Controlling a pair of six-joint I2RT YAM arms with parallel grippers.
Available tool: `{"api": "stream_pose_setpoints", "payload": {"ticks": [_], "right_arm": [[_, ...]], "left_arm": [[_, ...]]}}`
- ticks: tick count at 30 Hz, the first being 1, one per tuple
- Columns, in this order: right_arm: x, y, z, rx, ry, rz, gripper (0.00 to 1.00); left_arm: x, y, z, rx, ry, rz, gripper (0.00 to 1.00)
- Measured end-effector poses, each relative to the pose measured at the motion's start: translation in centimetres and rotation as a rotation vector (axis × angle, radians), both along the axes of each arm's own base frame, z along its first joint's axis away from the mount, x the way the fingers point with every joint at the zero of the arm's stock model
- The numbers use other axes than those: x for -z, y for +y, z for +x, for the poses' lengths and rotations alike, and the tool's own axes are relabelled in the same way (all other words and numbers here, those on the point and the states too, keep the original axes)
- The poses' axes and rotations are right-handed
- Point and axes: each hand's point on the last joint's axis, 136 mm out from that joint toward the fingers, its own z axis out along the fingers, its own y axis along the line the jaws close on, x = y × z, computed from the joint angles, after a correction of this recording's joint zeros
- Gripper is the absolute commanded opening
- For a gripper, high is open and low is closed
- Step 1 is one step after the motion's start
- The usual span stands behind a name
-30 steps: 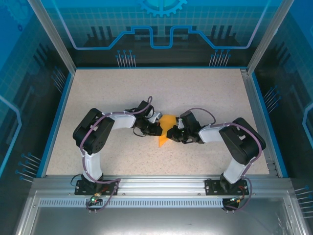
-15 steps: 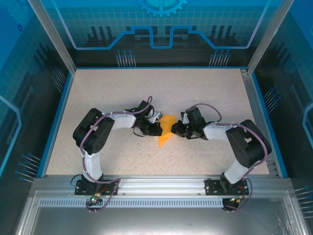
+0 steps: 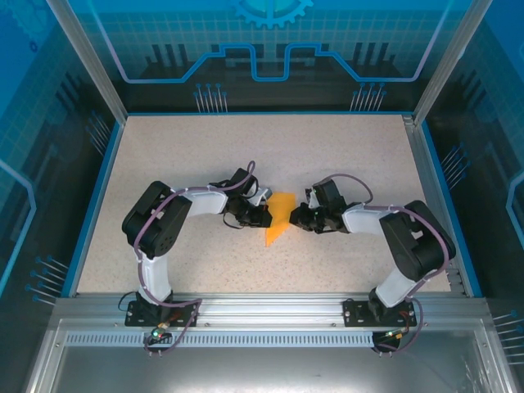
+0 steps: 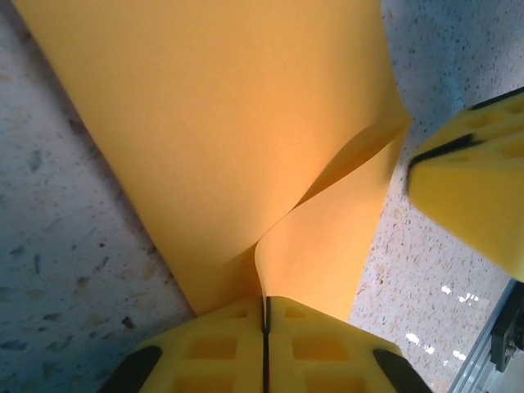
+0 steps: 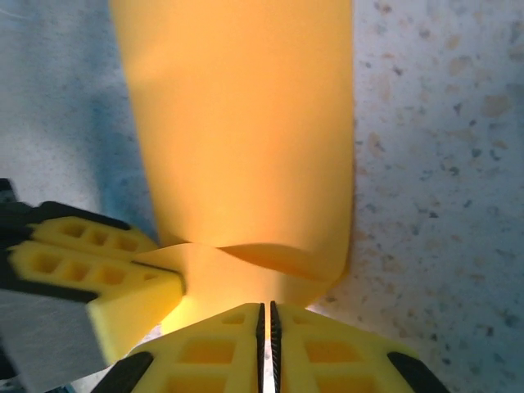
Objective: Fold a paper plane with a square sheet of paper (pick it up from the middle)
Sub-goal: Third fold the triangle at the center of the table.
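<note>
"Where was the paper, seen from overhead?"

"Near the middle of the table. The orange paper lay there already folded into a narrow pointed shape, its tip toward the table's near edge. The left gripper sat just left of the table's middle and the right gripper just right of it, 1 on each side of the sheet."

"And from the left wrist?"

"Its 2 yellow pads were pressed together. A raised crease of the orange paper ran straight into the seam between them, so I took that claw as clamped on the sheet."

"The right wrist?"

"The pads were slightly apart there, with a narrow gap between them, butted against the edge of the orange paper. Whether any of it was actually nipped in, I couldn't tell."

"How would it handle, do you reckon?"

"Light and limp, I'd say; it bowed up off the table between the claws. It should crease readily, and tear or crumple if dragged. I'd pinch it at a folded edge where the layers double, not on a loose single flap, and keep both holds low to the table."

"Any brand or writing?"

"None I could read. The paper was plain and the pads were unmarked."
</note>
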Motion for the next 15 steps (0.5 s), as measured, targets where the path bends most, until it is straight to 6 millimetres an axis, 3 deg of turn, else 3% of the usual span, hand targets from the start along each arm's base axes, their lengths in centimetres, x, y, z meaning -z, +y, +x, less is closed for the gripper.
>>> {"api": "stream_pose_setpoints", "payload": {"ticks": [7, 13, 15], "right_arm": [[-1.9, 0.3, 2.2, 0.002, -0.052, 0.034, 0.13], [1.6, -0.1, 1.9, 0.012, 0.025, -0.011, 0.13], [1.9, -0.3, 1.9, 0.019, 0.028, -0.011, 0.13]], "left_arm": [[0.0, 0.0, 0.0, 0.000, 0.001, 0.001, 0.07], [-0.1, 0.0, 0.0, 0.000, 0.003, 0.002, 0.08], [-0.1, 0.0, 0.0, 0.000, 0.003, 0.002, 0.08]]}}
